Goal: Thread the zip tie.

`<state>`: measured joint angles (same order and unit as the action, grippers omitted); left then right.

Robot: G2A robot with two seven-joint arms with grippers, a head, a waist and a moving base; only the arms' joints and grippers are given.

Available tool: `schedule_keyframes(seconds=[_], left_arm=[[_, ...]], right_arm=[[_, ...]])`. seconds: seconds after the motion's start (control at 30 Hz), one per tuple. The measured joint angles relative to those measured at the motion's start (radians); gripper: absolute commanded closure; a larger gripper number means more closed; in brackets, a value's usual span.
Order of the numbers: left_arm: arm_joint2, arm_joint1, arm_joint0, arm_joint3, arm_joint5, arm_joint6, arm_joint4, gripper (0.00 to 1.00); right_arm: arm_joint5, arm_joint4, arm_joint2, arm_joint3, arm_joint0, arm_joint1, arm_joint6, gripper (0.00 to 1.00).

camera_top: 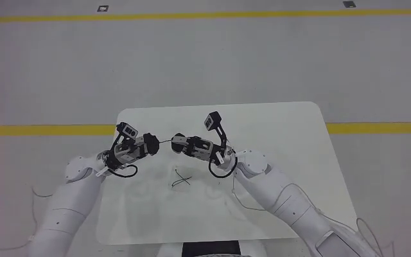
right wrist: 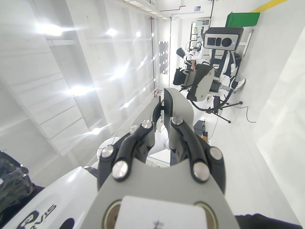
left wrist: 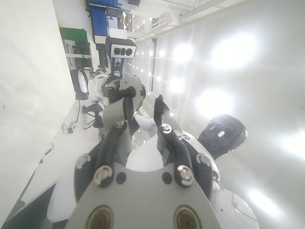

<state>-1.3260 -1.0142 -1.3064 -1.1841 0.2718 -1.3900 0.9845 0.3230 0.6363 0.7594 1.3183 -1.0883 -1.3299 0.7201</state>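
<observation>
Over the white table [camera_top: 282, 128] my two grippers face each other, tips a short way apart. A thin dark zip tie [camera_top: 165, 140] spans the gap between them. My right gripper [camera_top: 178, 142] [right wrist: 163, 100] has its fingers pressed close together, shut on one end of the tie. My left gripper [camera_top: 153, 143] [left wrist: 143, 102] stands open, a clear gap between its black-padded fingers [left wrist: 127, 107]. In the left wrist view the right gripper [left wrist: 124, 90] sits just beyond my left fingertips. The tie itself is too thin to make out in either wrist view.
Two loose zip ties [camera_top: 182, 180] lie crossed on the table below the grippers, toward the near edge. The table's far and right parts are bare. Yellow lines [camera_top: 366, 128] run across the floor beyond.
</observation>
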Motion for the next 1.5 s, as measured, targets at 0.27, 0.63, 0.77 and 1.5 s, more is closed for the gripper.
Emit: schedule_keyframes(seconds=[0.27, 0.63, 0.77, 1.5], left_arm=[[0.005, 0.007, -0.004, -0.014, 0.024, 0.0, -0.011, 0.0], [0.029, 0.022, 0.006, -0.056, -0.029, -0.003, -0.096, 0.0], [0.08, 0.049, 0.006, -0.108, -0.077, 0.0, -0.059, 0.0], [0.136, 0.076, 0.012, -0.131, -0.081, 0.011, -0.025, 0.12]], right_arm=[[-0.002, 0.001, 0.003, -0.002, -0.001, -0.004, 0.005, 1.0], [-0.023, 0.113, 0.046, -0.007, -0.034, -0.002, 0.084, 1.0], [-0.04, 0.107, 0.042, -0.016, -0.026, -0.006, 0.119, 1.0], [-0.09, 0.083, 0.047, -0.008, -0.042, -0.012, 0.131, 1.0]])
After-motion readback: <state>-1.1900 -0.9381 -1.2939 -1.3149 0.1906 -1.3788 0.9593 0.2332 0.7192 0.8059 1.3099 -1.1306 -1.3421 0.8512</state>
